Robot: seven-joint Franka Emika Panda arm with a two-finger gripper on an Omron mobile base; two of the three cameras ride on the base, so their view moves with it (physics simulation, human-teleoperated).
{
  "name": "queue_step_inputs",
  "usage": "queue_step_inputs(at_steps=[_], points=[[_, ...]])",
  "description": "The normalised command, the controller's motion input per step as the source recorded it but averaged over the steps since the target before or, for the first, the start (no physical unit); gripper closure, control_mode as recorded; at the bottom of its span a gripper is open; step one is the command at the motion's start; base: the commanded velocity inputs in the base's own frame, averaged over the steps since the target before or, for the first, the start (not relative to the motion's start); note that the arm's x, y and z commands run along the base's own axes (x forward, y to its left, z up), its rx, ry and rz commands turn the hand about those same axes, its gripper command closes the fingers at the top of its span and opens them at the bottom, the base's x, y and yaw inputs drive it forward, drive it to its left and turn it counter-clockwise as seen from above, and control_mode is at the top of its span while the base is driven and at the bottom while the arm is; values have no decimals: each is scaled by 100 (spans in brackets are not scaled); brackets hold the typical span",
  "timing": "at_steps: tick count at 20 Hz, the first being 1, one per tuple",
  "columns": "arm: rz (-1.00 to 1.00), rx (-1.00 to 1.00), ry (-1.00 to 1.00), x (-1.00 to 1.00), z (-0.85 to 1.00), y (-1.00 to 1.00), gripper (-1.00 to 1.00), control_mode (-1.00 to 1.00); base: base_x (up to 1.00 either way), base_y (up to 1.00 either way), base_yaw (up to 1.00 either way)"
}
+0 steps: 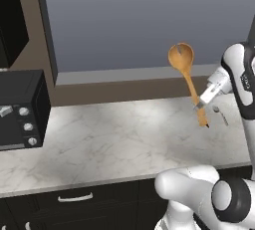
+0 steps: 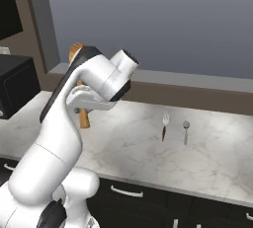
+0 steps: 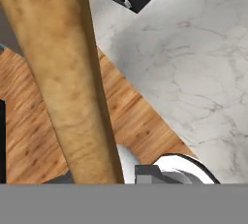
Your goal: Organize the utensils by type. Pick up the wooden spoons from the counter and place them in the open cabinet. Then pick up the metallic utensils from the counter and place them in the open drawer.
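My jaws pinch the light, stiff wooden spoon [image 1: 187, 74] low on its handle, bowl swinging high above the desk [image 1: 114, 139].

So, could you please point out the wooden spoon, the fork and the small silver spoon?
wooden spoon [image 1: 181, 57], left base view, its bowl.
fork [image 2: 164, 132], right base view, its dark handle.
silver spoon [image 2: 186, 125], right base view, its bowl.

A black toaster oven [image 1: 21, 109] with three silver knobs [image 1: 28, 126] stands at 9 o'clock in the left base view. Behind runs a brown ledge [image 1: 124, 90] under a grey wall [image 1: 139, 15]. The hand view shows wooden floor [image 3: 140, 121].
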Motion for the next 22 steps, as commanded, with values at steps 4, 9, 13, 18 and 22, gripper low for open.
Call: queue_step_inputs(at_steps=[4, 9, 13, 18, 22], points=[[-1, -2, 32, -65, 30, 16, 100, -100, 0, 0, 0], [-28, 0, -6, -86, -32, 14, 100, -100, 0, 0, 0], [-26, -1, -12, -57, -49, 56, 100, -100, 0, 0, 0], [-3, -17, 18, 8, -20, 70, 100, -100, 0, 0, 0], [2, -9, 17, 9, -2, 8, 100, -100, 0, 0, 0]])
